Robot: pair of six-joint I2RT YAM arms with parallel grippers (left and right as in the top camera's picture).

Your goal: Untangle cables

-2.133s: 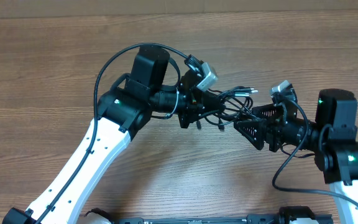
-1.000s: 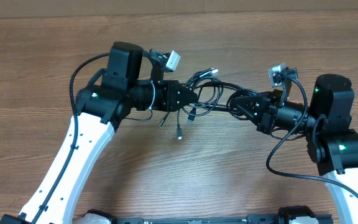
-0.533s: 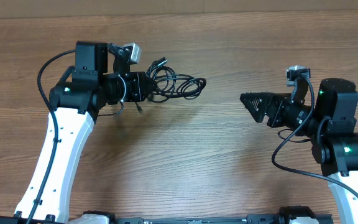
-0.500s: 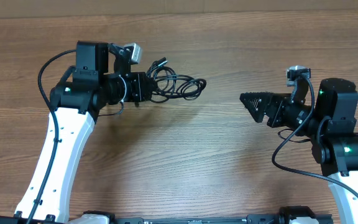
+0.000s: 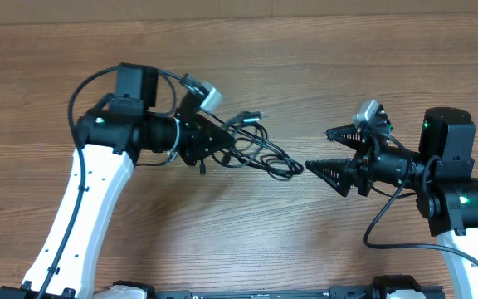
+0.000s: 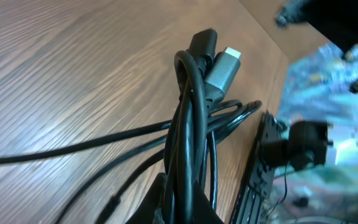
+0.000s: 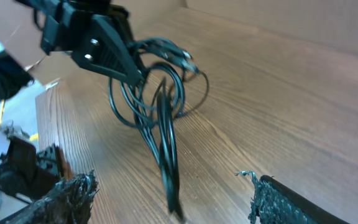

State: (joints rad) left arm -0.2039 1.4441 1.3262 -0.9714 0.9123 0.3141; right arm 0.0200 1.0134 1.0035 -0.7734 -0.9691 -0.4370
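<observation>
Worktop (image 5: 322,58): brown wood grain. You see it under both arms, in all three views.
Left arm (image 5: 90,199): white links with black joints. It comes from the bottom left of the overhead view and its wrist points to the right.
Right arm (image 5: 463,208): same build. It comes from the bottom right and its wrist points to the left, toward the left arm.
Cables (image 5: 260,156): thin black cords in one loose bundle of loops, between the two arms and nearer to the left one. The bundle runs from the left tool to the right and down, and its far loop ends just beside the lower finger of the right tool. You cannot tell whether they touch, nor whether the loops rest on the worktop.
Left tool (image 5: 221,143): pressed together on the cables. In the left wrist view the cords (image 6: 188,143) go down between its fingers.
Right tool (image 5: 319,150): its fingers are spread wide. In the right wrist view the cables (image 7: 166,134) hang in front of the gap.
Plug (image 6: 224,64): grey metal, at the top of the bundle, beside a black plug.
</observation>
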